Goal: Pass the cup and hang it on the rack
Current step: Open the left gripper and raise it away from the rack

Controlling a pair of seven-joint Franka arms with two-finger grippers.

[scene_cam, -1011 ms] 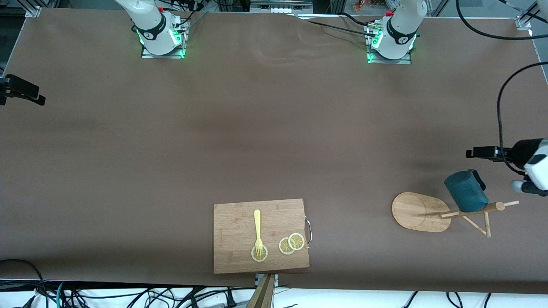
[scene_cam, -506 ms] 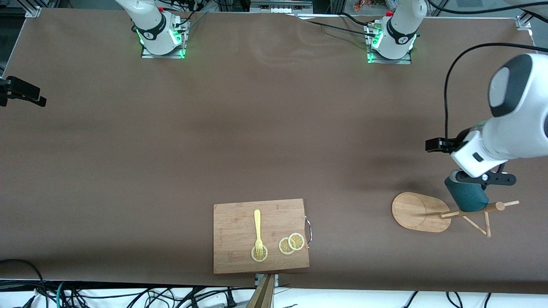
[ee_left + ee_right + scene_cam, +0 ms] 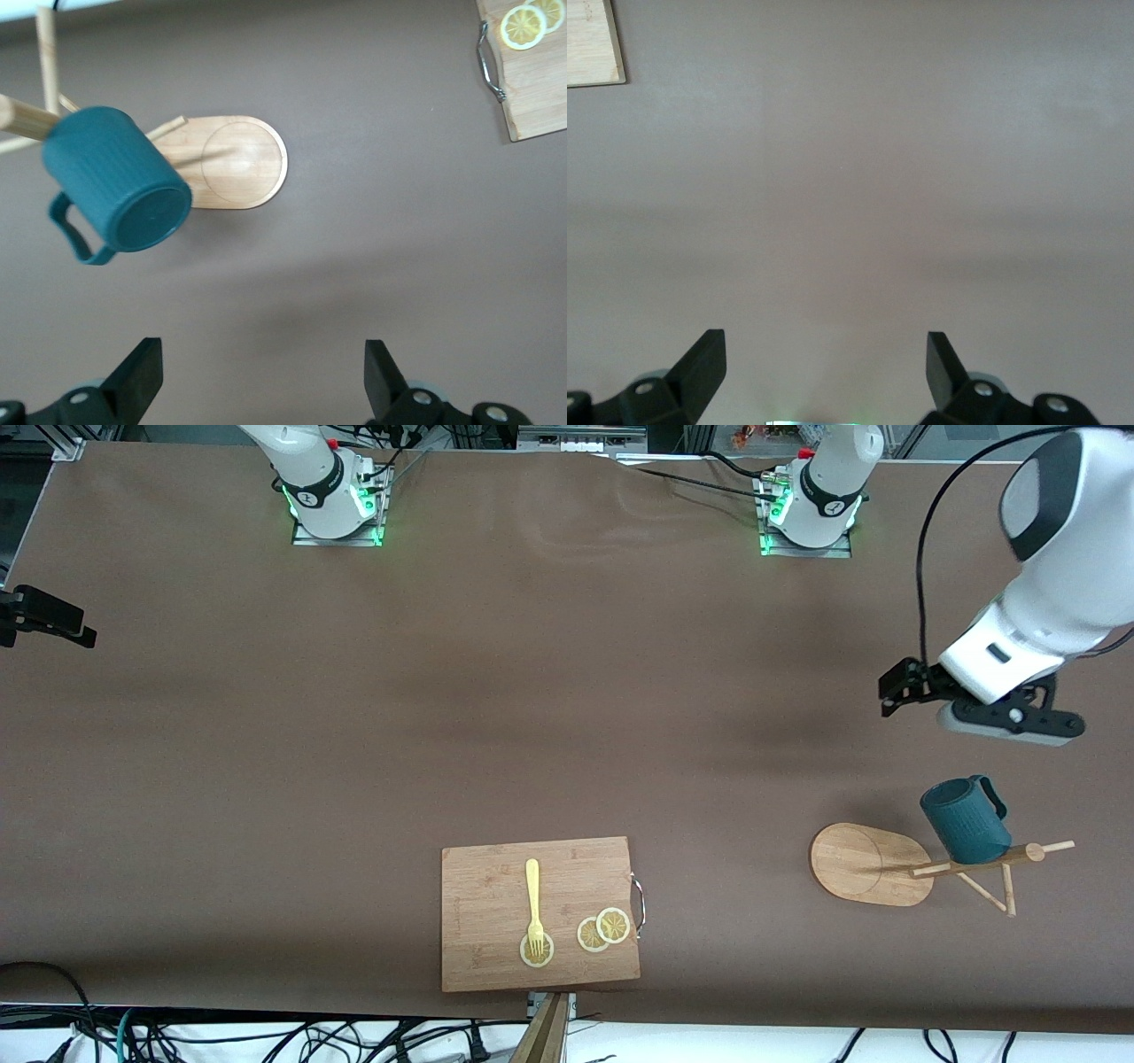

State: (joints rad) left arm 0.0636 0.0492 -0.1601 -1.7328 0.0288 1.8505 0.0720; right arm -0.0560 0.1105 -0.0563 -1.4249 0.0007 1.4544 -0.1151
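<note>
Risen off the cup [image 3: 964,820] on the rack [image 3: 873,864], left end effector [image 3: 895,689] hangs spread above; right end effector [image 3: 824,372] waits, spread.

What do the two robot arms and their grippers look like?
Both arms are glossy white with dark grey joint caps; green lights glow at their bases. A black cable loops along the left arm. The left gripper and right gripper each have two black fingers.
</note>
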